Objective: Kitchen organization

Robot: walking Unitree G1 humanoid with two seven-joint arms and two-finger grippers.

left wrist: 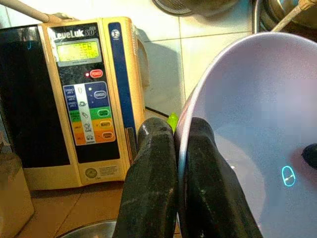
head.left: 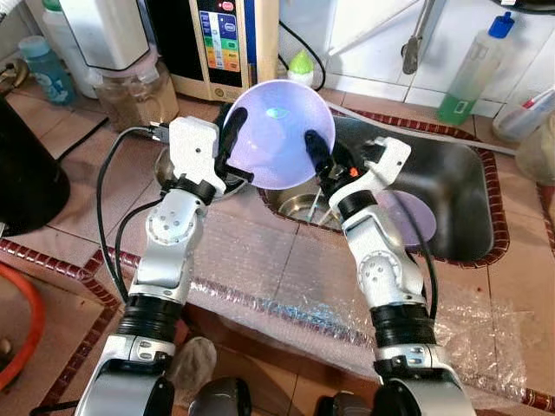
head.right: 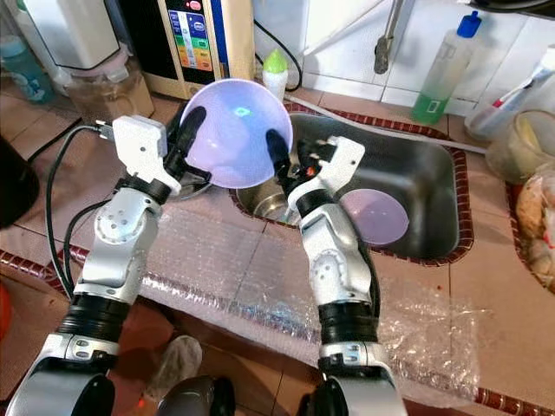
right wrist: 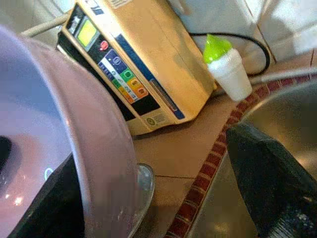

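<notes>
Light: bright, even | Glare: sheen on bowl (head.left: 279, 130) | Focus: eye views sharp, wrist views soft

The lavender bowl (head.left: 282, 130) looks like smooth, glossy plastic, a small glint on its inner face. The sink (head.left: 451, 186) is brushed stainless steel with a dull sheen; a second lavender plastic dish (head.right: 375, 217) lies in it. The counter (head.left: 95, 186) is matt terracotta tile, edged in darker glazed trim. Clear bubble wrap (head.left: 260, 269) (crinkled, faintly shiny) covers the front edge. The arms are satin silver metal, and the left gripper (left wrist: 168, 178) fingers are scuffed black plastic.
</notes>
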